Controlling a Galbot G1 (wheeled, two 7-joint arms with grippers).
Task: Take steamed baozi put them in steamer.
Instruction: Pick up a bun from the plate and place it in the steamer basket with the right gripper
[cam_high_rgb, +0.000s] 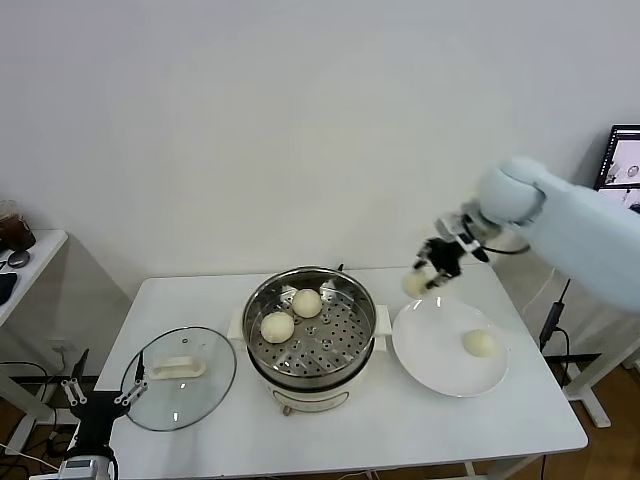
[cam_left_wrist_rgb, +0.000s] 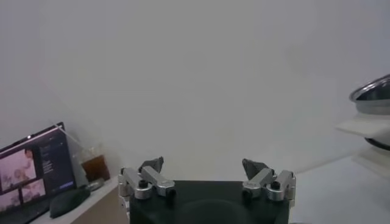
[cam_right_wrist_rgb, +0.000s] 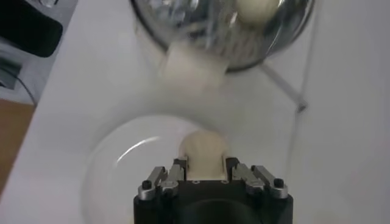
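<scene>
The steamer (cam_high_rgb: 312, 330) stands mid-table with two cream-white baozi (cam_high_rgb: 306, 302) (cam_high_rgb: 277, 326) on its perforated tray. My right gripper (cam_high_rgb: 424, 277) is shut on a third baozi (cam_high_rgb: 416, 284) and holds it in the air between the steamer and the white plate (cam_high_rgb: 440, 355). In the right wrist view that baozi (cam_right_wrist_rgb: 203, 153) sits between the fingers, with the steamer (cam_right_wrist_rgb: 183, 18) beyond. A fourth baozi (cam_high_rgb: 480, 344) lies on the plate. My left gripper (cam_high_rgb: 98, 400) is open and parked well above the table's front left corner; it also shows in the left wrist view (cam_left_wrist_rgb: 207, 176).
The glass lid (cam_high_rgb: 180, 376) with a white handle lies flat on the table left of the steamer. A side table (cam_high_rgb: 25, 255) with a cup stands far left. A monitor (cam_high_rgb: 622, 160) is at the far right.
</scene>
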